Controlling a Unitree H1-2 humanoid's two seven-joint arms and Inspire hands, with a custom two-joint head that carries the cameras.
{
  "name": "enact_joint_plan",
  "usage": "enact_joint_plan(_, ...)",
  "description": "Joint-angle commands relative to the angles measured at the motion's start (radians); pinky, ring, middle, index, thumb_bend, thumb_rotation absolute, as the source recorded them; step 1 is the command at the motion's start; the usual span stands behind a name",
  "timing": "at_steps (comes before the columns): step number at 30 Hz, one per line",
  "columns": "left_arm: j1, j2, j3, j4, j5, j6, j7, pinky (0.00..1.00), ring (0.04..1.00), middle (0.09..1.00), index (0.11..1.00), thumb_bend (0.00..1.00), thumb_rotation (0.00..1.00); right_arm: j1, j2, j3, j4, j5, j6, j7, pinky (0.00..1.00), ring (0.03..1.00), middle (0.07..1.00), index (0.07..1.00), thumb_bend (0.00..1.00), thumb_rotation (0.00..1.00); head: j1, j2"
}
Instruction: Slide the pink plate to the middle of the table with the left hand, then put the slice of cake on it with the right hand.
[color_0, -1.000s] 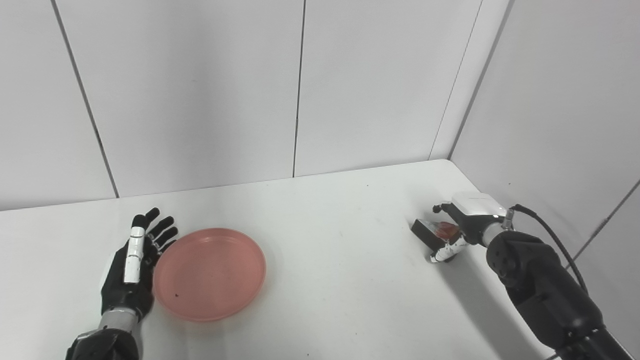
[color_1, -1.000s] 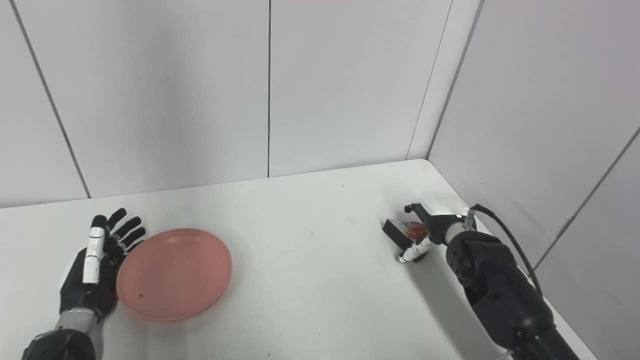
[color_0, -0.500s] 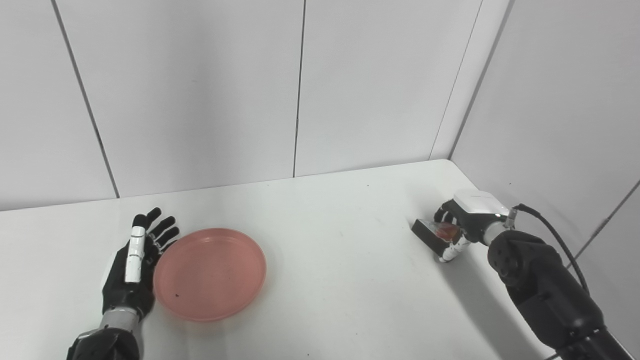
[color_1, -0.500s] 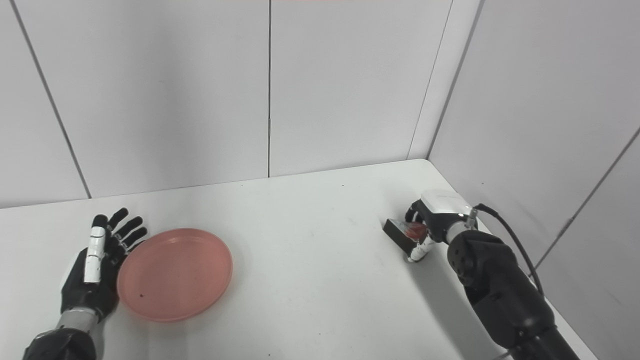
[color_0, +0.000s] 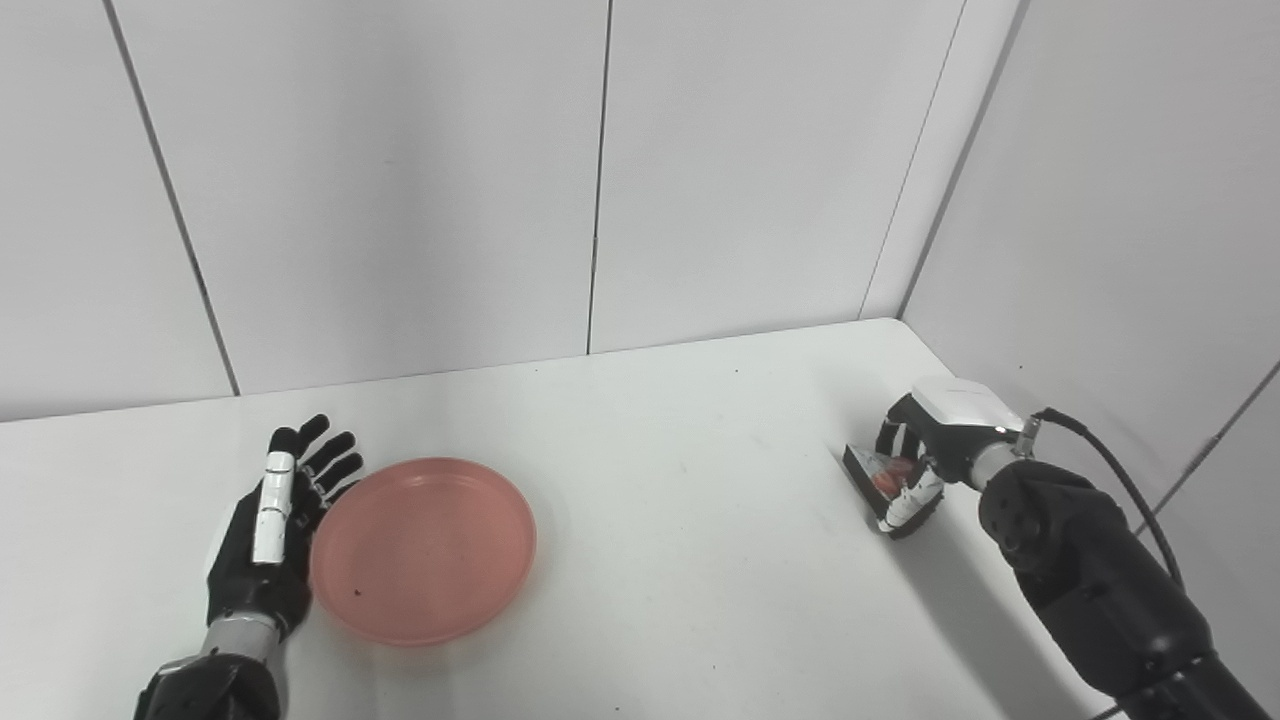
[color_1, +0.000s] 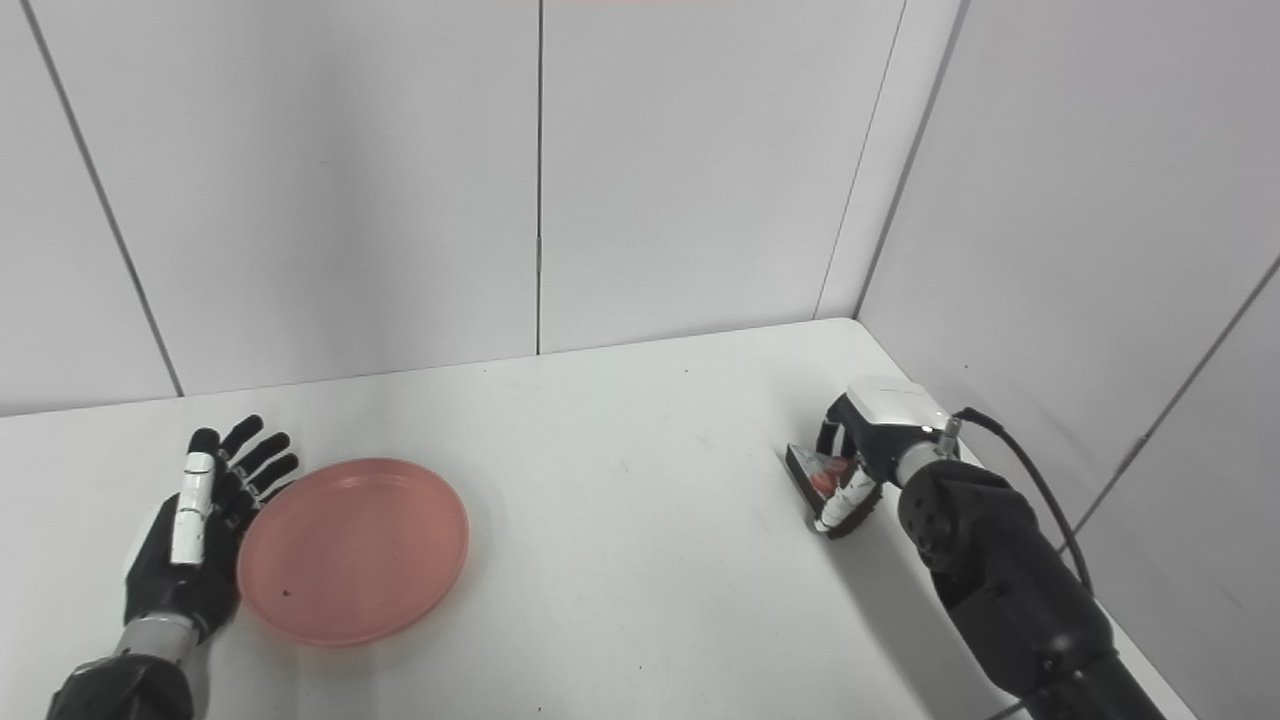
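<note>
The pink plate (color_0: 423, 548) lies flat on the white table (color_0: 660, 520), left of centre. My left hand (color_0: 272, 535) rests upright against the plate's left rim, open, fingers spread and pointing away. At the far right my right hand (color_0: 925, 455) is shut on the slice of cake (color_0: 876, 476), a dark wedge with a red topping, tilted up with its point toward the plate. Fingers and thumb wrap both sides of the slice, hiding its back part.
Grey wall panels close the table at the back and on the right, meeting in a corner (color_0: 895, 318) near my right hand. A black cable (color_0: 1120, 480) loops from the right wrist toward the right wall.
My right hand has closed round the cake slice and tipped it up on edge, shifting it slightly right. The plate has crept a little rightward with the left hand behind it.
</note>
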Motion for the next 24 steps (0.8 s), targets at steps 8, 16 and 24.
enact_joint_plan(8,0.034,0.003,-0.007,0.059,0.011,0.040,0.006,0.75,0.814,0.824,0.839,0.70,0.90,-0.011,-0.047,-0.017,-0.024,0.017,0.015,-0.018,0.27,0.338,0.427,0.512,0.53,0.00,0.005,0.000)
enact_joint_plan(16,0.028,-0.001,-0.004,0.083,0.006,0.031,0.005,0.74,0.796,0.808,0.827,0.70,0.89,-0.011,-0.049,-0.028,-0.109,0.019,0.015,-0.026,0.21,0.284,0.465,0.488,0.53,0.00,0.008,-0.004)
enact_joint_plan(24,0.022,-0.007,-0.012,0.096,0.013,0.019,0.008,0.73,0.790,0.797,0.838,0.73,0.89,-0.035,-0.060,-0.046,-0.228,0.068,0.000,0.002,0.19,0.271,0.470,0.485,0.53,0.00,0.022,-0.010)
